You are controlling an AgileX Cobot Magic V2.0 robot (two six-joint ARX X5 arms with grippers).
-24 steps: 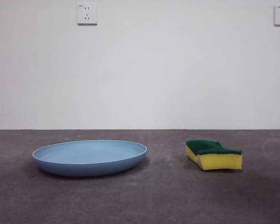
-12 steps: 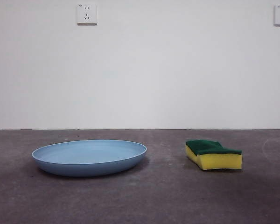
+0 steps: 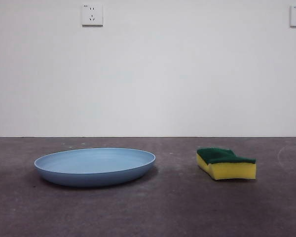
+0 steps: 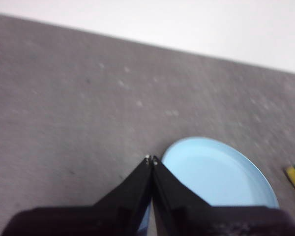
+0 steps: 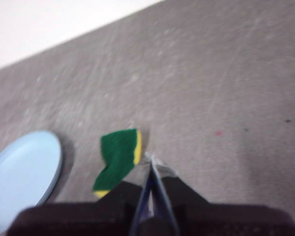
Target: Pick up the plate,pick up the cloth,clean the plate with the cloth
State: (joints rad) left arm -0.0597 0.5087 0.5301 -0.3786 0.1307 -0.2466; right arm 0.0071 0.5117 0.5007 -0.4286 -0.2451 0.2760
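Light blue plate lies flat on the table, yellow-green sponge well apart at its 3 o'clock. Left gripper and right gripper hang above, jaws pressed together, empty, presumably approaching.

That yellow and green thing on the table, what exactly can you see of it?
The sponge is a small wavy-sided block of yellow foam with a dark green scouring layer on top. It lies flat on the grey table, green side up, apart from the light blue plate. Nothing touches it; the right gripper is above the table beside it, jaws shut.
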